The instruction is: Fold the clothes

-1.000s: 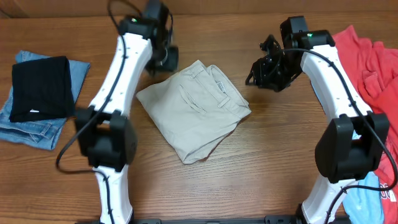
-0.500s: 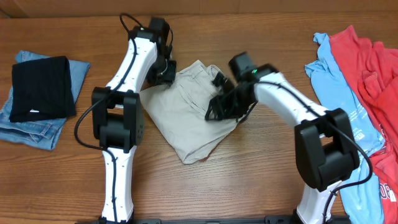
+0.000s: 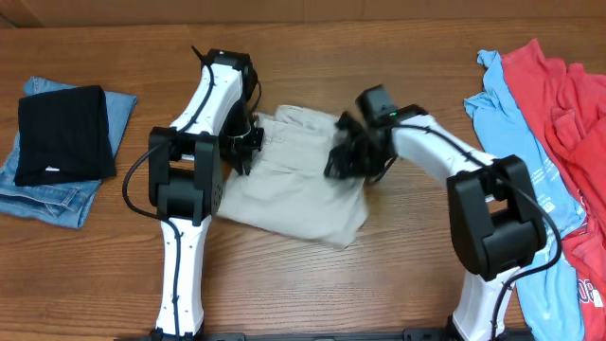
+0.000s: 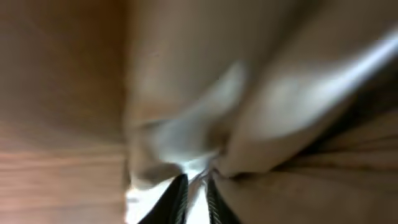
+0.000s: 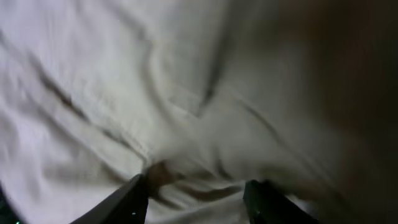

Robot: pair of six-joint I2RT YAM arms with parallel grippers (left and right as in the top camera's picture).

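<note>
Bare table (image 3: 379, 38) runs open along the far edge, and again across the near middle between the two arm bases. The shorts (image 3: 294, 185) fill the centre, with the left arm (image 3: 213, 104) and right arm (image 3: 426, 142) leaning over them. At left lies a black garment (image 3: 62, 133) on jeans (image 3: 38, 199). At right, a blue top (image 3: 516, 142) and a red top (image 3: 568, 95) cover the edge.

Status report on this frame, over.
Left gripper shut on shorts edge. Right gripper open, fingers pressed into shorts. Blue top, red top apart, far right.

Blur smears the khaki shorts (image 4: 267, 93) pinched in the left claw (image 4: 194, 194), itself cropped below.
</note>
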